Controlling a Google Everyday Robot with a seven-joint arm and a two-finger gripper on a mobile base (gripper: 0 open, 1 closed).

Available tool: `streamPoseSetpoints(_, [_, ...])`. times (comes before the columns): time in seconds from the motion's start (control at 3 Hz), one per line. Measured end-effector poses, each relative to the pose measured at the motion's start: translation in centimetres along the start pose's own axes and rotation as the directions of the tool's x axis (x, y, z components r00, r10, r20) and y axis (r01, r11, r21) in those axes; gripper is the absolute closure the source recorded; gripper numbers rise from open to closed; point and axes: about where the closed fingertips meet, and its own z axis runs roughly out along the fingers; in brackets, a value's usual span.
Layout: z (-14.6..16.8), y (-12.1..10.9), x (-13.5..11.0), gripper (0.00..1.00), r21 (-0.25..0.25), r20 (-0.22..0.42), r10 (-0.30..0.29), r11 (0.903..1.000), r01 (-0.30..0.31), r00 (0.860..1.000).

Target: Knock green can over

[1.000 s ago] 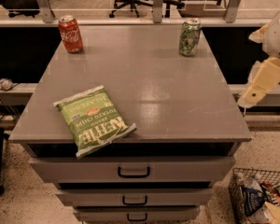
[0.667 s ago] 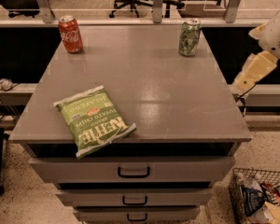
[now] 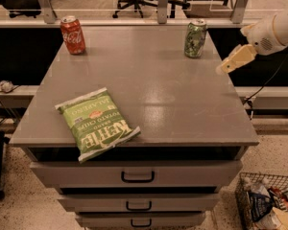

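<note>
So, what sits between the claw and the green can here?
Nothing: in the camera view only bare grey tabletop separates the tan claw, at the table's right edge, from the mottled green aluminium can.

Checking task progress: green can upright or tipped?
Upright: green can stands on its base, silver top up. Gripper is to its right, not touching.
</note>
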Motion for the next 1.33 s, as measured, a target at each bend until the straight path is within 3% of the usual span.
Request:
streamPoseSetpoints(0.33, [3.6,-2.2,-1.4,0.0,-0.027,0.145,0.069,0.9975,-0.065,0.987])
streamPoseSetpoints(0.67, [5.8,-3.2,-2.6,0.0,-0.058,0.239,0.108,0.9936,-0.097,0.965])
streamPoseSetpoints(1.33, [9.4,-2.6,-6.4,0.0,-0.169,0.423,0.164,0.9805,-0.1,0.891])
